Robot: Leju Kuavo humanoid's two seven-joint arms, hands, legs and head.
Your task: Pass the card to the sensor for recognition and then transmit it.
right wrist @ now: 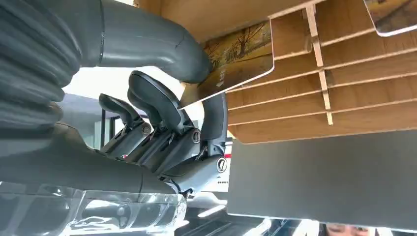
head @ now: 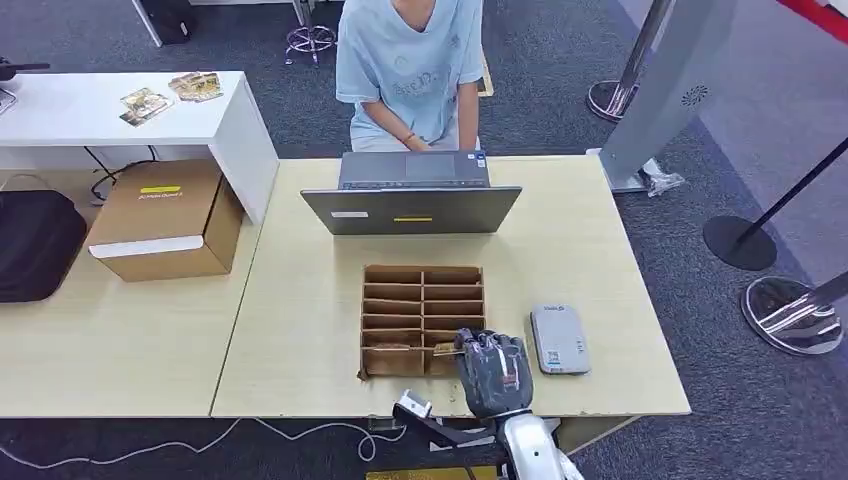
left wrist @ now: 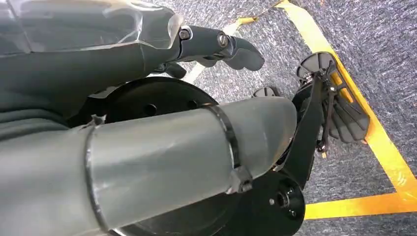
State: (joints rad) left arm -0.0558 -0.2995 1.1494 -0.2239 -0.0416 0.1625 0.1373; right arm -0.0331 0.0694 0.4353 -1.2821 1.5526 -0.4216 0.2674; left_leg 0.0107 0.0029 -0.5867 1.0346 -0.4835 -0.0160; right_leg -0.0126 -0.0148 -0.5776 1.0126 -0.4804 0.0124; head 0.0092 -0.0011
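Observation:
A wooden card box (head: 422, 300) with several slots stands in the middle of the table. My right hand (head: 495, 372) hovers over its near right corner. In the right wrist view, the right hand (right wrist: 172, 123) pinches a card (right wrist: 238, 59) printed with a landscape between thumb and a finger, just above a slot of the card box (right wrist: 344, 78). Another card (right wrist: 393, 14) lies in a neighbouring slot. The grey sensor (head: 559, 338) lies flat on the table just right of the box. My left hand (left wrist: 216, 46) hangs beside my body over the floor, holding nothing, fingers loosely apart.
A laptop (head: 412, 200) stands behind the box, with a person (head: 410, 70) seated at it. A cardboard carton (head: 165, 220) and a black bag (head: 35, 240) sit on the left table. Stanchion bases (head: 795, 315) stand on the carpet to the right.

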